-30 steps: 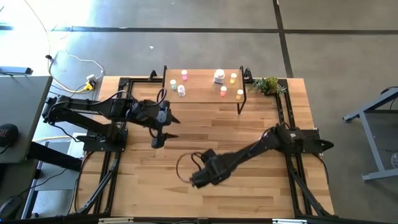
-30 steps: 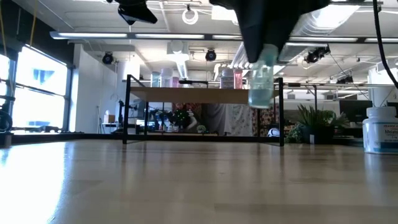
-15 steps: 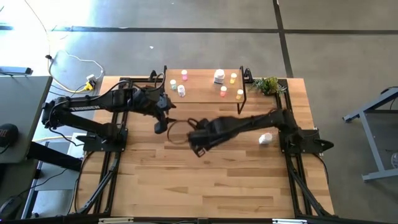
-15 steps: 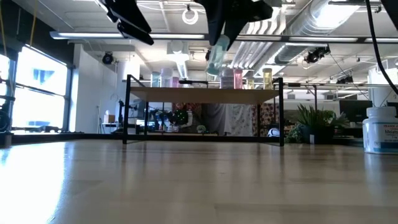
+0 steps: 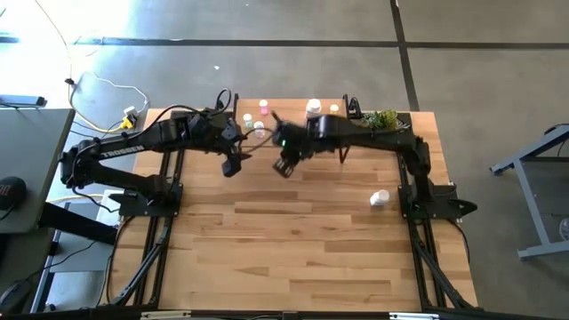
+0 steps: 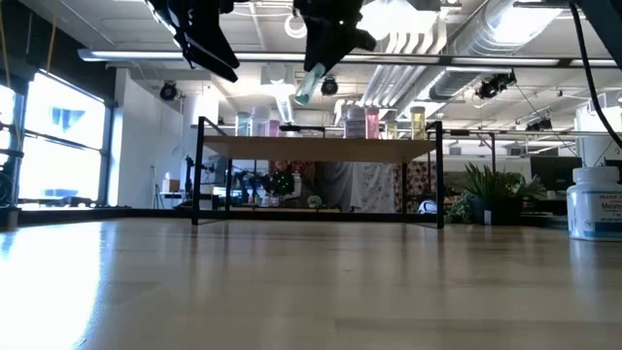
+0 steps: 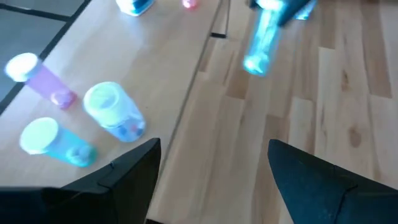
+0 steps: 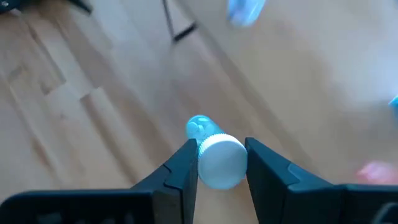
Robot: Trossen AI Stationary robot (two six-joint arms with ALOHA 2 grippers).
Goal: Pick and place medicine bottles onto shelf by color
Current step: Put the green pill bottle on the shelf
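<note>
Right gripper [image 8: 219,163]: jaws pinching blue bottle [image 8: 212,149], tilted, over shelf [image 5: 293,133] edge. Left gripper [image 7: 211,168]: jaws spread, beside. Risk: tilted release topples it among bottles already standing there.

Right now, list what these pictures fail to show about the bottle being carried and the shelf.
- Bottle in the right gripper: its contents are too blurred to read in the right wrist view.
- Same bottle, high view: hidden under the right arm.
- Shelf: the arms cover its front edge in the high view, so any free slots there are unseen in that view.
- Large white bottle: label too small, cut by the low view's edge.
</note>
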